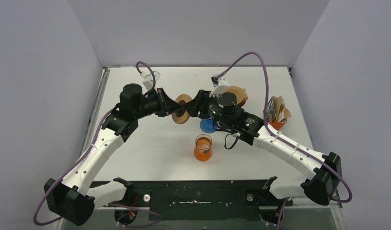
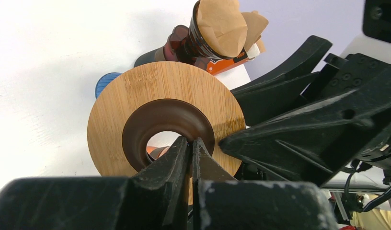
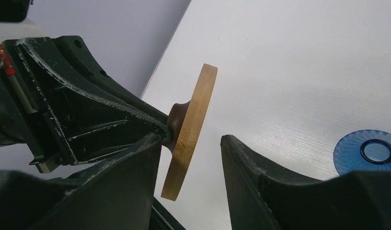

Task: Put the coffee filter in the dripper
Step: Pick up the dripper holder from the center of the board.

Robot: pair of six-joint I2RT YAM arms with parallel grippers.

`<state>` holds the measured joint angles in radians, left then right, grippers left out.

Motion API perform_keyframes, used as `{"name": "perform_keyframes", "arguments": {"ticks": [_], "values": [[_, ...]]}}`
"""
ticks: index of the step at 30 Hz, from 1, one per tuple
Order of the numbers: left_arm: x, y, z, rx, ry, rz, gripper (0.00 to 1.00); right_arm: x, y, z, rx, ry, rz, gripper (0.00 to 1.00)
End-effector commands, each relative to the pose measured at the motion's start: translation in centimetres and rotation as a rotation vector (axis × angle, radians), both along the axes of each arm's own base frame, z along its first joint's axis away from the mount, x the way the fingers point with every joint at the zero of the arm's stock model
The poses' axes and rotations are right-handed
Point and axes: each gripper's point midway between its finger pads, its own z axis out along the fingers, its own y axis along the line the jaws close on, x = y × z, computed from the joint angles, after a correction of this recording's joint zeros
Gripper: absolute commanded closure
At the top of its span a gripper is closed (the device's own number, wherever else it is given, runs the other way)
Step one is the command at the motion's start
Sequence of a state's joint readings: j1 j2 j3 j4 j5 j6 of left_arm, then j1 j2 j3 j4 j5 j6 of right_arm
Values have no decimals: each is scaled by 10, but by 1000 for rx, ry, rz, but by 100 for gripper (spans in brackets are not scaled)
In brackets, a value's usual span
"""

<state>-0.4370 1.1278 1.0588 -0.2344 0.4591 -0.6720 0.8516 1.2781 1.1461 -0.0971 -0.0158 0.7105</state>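
My left gripper is pinched on the dripper, fingers pressed nearly together on the lower lip of its brown funnel. It holds the dripper on edge in the air over the middle of the bench, a little toward the far edge, with the bamboo ring upright. My right gripper meets it from the other side with its fingers spread. The ring's rim stands between them, and I cannot tell whether either finger touches it.

The coffee filters are brown paper cones bunched in an orange holder close to the right edge, well apart from the dripper. A blue lid lies flat near the bench's middle. A glass flask of orange liquid stands just nearer the front edge.
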Motion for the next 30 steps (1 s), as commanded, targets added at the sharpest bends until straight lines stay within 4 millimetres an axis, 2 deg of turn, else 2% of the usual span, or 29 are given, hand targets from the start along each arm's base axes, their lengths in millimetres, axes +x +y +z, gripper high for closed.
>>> {"name": "perform_keyframes", "arguments": {"ticks": [1, 3, 8, 13, 18, 20, 25, 27, 30], "values": [[-2, -1, 33, -52, -123, -25, 100, 5, 11, 29, 91, -45, 7, 54], [-2, -1, 33, -55, -125, -27, 100, 5, 11, 29, 96, -44, 8, 64], [-2, -1, 30, -51, -116, -25, 100, 4, 11, 25, 95, -37, 6, 100], [-2, -1, 27, -46, -103, -29, 100, 5, 12, 29, 118, -49, 8, 100], [-3, 3, 26, -21, -95, -17, 73, 4, 10, 27, 104, -58, 10, 100], [-4, 5, 28, -15, -98, -7, 66, 4, 8, 26, 91, -70, 12, 100], [-6, 9, 29, -3, -85, -3, 53, 2, -3, 23, 18, -131, 11, 100], [-9, 10, 30, -4, -81, -9, 50, 1, -11, 18, -44, -160, 14, 100], [-14, 9, 32, -12, -75, -22, 46, 2, -24, 22, -115, -236, 1, 100]]}}
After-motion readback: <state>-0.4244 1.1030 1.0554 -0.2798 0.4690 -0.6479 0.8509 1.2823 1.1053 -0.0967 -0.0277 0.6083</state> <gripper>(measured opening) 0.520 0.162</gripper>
